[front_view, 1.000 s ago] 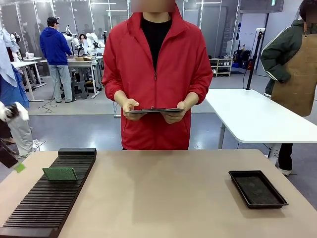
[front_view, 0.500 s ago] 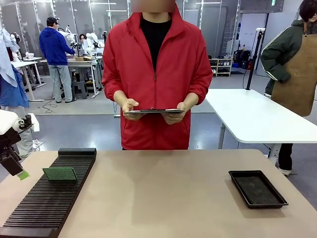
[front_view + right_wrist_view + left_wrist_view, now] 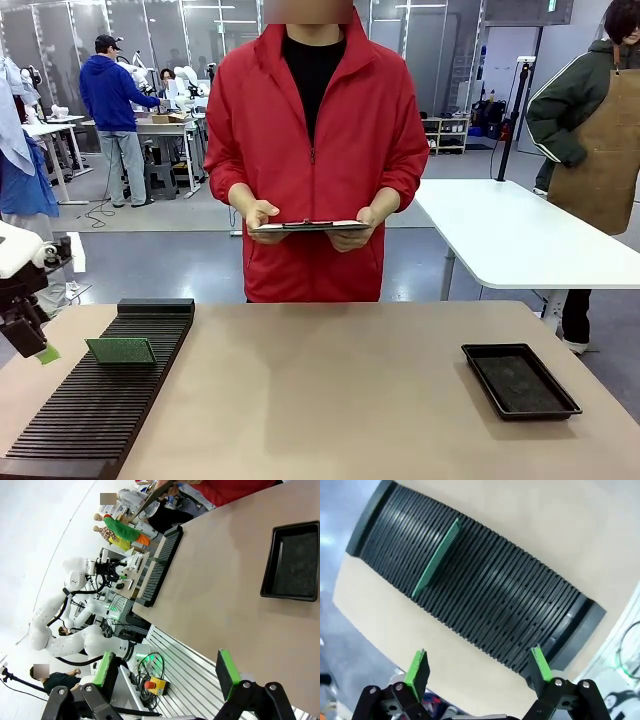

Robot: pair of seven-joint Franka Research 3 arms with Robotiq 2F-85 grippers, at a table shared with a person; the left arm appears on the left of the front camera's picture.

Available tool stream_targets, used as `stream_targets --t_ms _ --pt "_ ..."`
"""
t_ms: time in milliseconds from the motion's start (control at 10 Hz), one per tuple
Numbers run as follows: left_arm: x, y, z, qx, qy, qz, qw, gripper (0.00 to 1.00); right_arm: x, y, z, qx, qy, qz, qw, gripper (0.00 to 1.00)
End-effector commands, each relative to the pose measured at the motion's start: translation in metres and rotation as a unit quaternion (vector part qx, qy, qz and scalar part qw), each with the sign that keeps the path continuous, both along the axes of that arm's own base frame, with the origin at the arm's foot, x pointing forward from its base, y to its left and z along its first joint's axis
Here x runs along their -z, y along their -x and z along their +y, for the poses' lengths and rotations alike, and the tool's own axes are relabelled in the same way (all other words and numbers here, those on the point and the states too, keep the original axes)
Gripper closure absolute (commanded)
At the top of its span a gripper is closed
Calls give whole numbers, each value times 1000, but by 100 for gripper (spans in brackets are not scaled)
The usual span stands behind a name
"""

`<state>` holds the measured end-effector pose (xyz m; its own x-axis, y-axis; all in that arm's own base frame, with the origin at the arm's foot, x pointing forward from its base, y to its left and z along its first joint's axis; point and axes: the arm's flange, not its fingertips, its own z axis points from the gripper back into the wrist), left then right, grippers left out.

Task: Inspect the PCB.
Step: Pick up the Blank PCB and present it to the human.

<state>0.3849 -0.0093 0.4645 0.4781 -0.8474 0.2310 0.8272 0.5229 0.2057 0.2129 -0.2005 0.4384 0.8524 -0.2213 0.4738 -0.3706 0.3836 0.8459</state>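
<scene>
light: bright, even overhead | shadows: soft | wrist views: edges bowed

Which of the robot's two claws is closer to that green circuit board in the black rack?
Left. The left gripper hangs open beside the slotted rack where the PCB stands. The right gripper is across the table, on the black tray's side.
</scene>
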Motion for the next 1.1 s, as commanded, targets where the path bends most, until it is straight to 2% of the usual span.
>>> stream_targets --t_ms 0,200,400,600,800,1000 --pt "14 -31 -10 82 -77 -40 993 0 -2 0 0 0 -4 -8 1000 0" --pt "27 -60 -15 149 -94 -30 984 0 -2 0 0 0 -4 -8 1000 0" --pt "37 -79 -11 202 -135 -45 969 0 -2 0 0 0 -4 -8 1000 0" --pt "48 -99 -11 214 -149 -27 965 0 -2 0 0 0 -4 -8 1000 0" --pt "61 -107 -10 242 -161 -29 956 0 -2 0 0 0 -4 -8 1000 0" --pt "74 -118 -7 239 -154 -30 958 0 -2 0 0 0 -4 -8 1000 0"
